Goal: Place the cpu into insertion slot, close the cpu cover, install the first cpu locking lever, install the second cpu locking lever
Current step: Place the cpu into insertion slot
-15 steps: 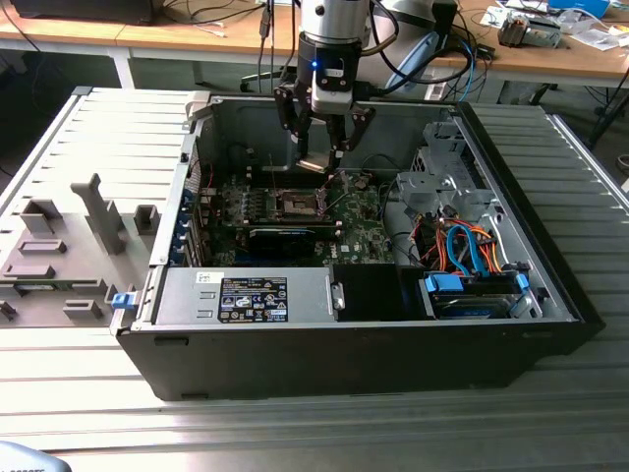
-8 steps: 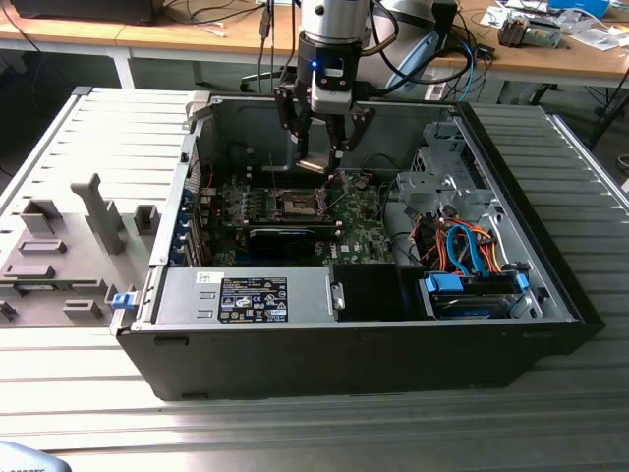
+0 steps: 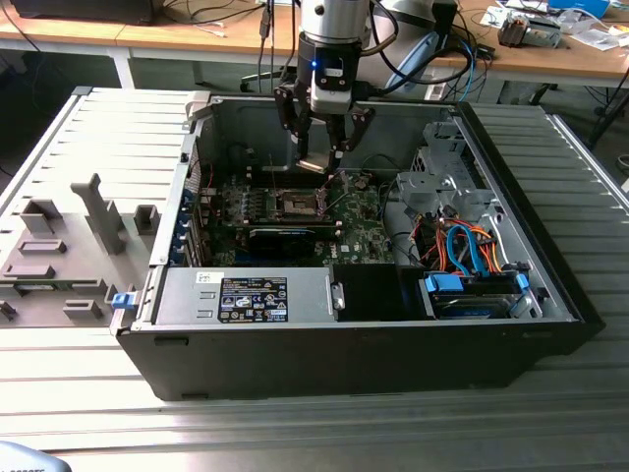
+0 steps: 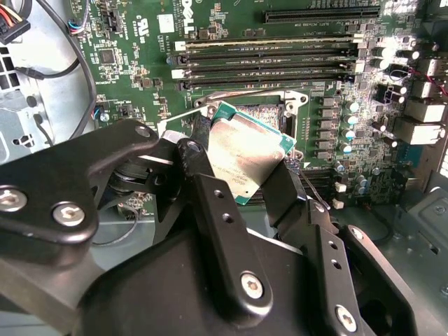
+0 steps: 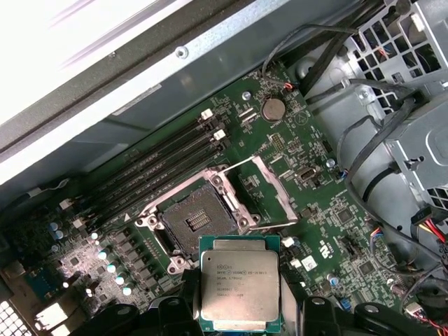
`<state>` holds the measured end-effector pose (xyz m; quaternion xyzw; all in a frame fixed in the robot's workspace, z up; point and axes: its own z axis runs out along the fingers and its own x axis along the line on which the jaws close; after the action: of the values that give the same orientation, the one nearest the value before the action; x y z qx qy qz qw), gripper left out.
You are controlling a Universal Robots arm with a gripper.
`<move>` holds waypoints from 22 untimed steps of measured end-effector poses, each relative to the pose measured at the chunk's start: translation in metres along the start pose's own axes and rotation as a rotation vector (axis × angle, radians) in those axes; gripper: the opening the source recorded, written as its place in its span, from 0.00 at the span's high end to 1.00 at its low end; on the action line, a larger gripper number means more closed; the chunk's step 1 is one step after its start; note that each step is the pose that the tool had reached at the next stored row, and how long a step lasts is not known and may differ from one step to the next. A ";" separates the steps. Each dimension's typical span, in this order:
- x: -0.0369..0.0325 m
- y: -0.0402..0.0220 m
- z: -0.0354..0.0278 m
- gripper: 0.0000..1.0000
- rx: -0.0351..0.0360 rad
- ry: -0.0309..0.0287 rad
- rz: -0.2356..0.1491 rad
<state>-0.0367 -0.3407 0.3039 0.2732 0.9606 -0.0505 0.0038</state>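
My gripper (image 3: 320, 157) hangs inside the open computer case, shut on the cpu (image 5: 240, 282), a flat square chip with a silver-grey top and green edge. Black fingers (image 5: 318, 315) press on two opposite sides of it. In the second wrist view the cpu (image 4: 245, 150) sits tilted between the fingers (image 4: 210, 203) and covers much of the socket. The insertion slot (image 5: 192, 224) lies open on the green board, dark with a silvery rim, a little apart from the chip. The cpu cover (image 5: 282, 196), a thin metal frame, stands swung up beside the slot. In the exterior view the slot (image 3: 295, 205) is below the gripper.
Long black memory slots (image 5: 161, 164) run beside the socket. A grey power supply (image 3: 246, 295) fills the case's near side. A drive cage with orange and blue cables (image 3: 462, 246) is at the exterior view's right. Grey fixtures (image 3: 59, 246) stand outside at the left.
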 end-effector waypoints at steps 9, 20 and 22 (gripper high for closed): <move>0.0000 0.0000 0.0000 0.45 0.0029 -0.0013 0.004; 0.0000 0.0000 0.0000 0.45 0.0070 -0.0030 0.011; 0.0000 0.0000 0.0000 0.45 0.0076 -0.0033 0.012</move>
<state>-0.0367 -0.3407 0.3039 0.2790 0.9587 -0.0546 0.0047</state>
